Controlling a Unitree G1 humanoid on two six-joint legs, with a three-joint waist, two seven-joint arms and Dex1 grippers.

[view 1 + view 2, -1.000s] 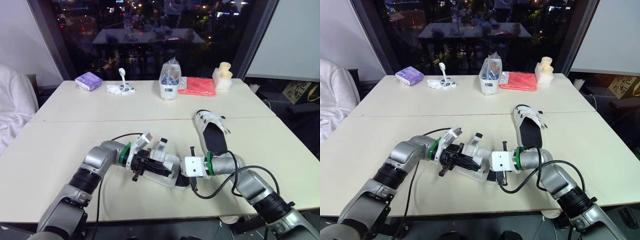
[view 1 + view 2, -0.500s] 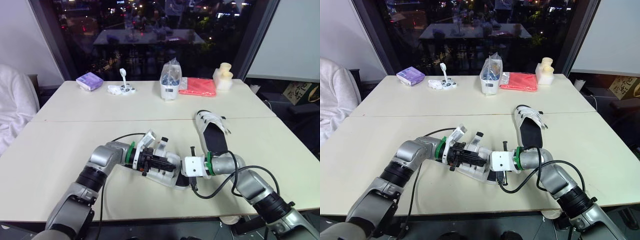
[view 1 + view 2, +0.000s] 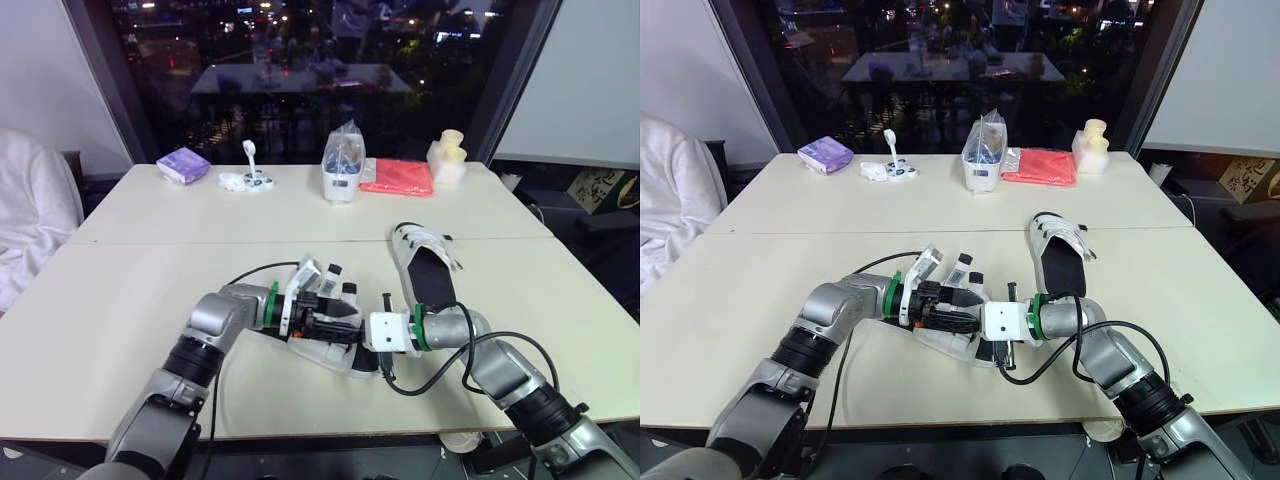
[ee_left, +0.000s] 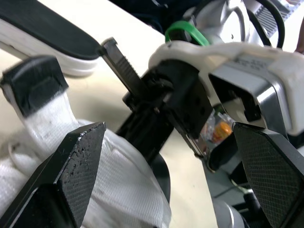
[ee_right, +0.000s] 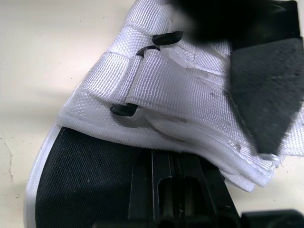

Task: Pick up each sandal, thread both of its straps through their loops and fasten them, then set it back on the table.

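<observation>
Left gripper (image 3: 336, 318) jaws spread over near sandal (image 3: 322, 352); right gripper (image 3: 362, 352) grip unclear. Second sandal (image 3: 425, 265), purple pack (image 3: 183, 165) and red cloth (image 3: 397, 176) lie behind.

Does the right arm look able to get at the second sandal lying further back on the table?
Probably yes: the second sandal lies on the table just beyond that arm, with nothing between. The right gripper is busy at the near sandal, though, and would have to leave it.

A white woven-strap sandal with a black footbed (image 3: 334, 354) lies near the bench's (image 3: 130, 300) front edge. Its matching sandal (image 3: 424, 268) rests flat, sole down, behind and to the right.
</observation>
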